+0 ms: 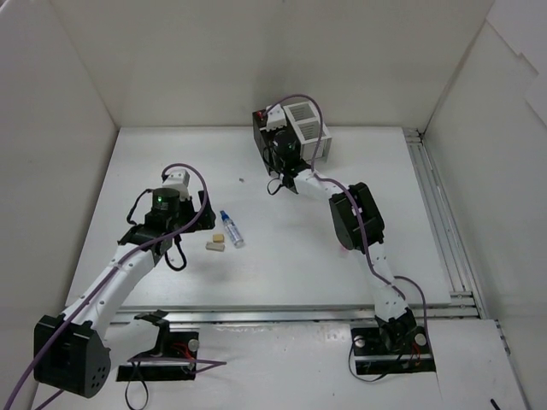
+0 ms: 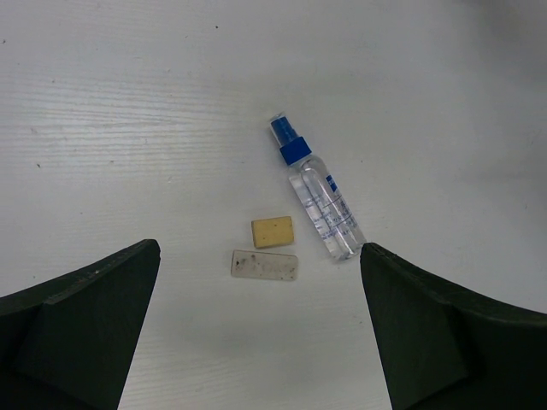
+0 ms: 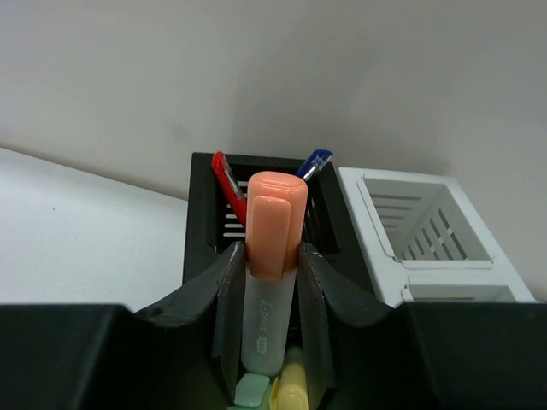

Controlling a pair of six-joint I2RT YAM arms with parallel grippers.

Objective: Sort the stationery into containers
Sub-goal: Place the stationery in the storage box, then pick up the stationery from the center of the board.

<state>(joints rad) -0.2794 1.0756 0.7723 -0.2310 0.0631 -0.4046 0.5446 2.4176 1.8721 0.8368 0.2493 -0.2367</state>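
- We are clamping the right gripper point(image 3: 272, 273) on the orange highlighter point(image 3: 275, 222), holding it upright just above the black organizer cube point(image 3: 201, 205).
- We are counting the red pen point(image 3: 227, 184), the blue pen point(image 3: 314, 162) and two highlighter tops as already sorted there. The white mesh cube point(image 3: 363, 231) is showing nothing inside.
- We are hovering the left gripper point(image 2: 259, 249), jaws wide and empty, over the unsorted tan eraser point(image 2: 273, 231), grey eraser point(image 2: 265, 265) and blue-capped spray bottle point(image 2: 323, 201).

You've got a white table point(image 1: 299, 273) boxed in by white walls point(image 1: 214, 60), with metal rails point(image 1: 438, 213) along its 3 o'clock edge.
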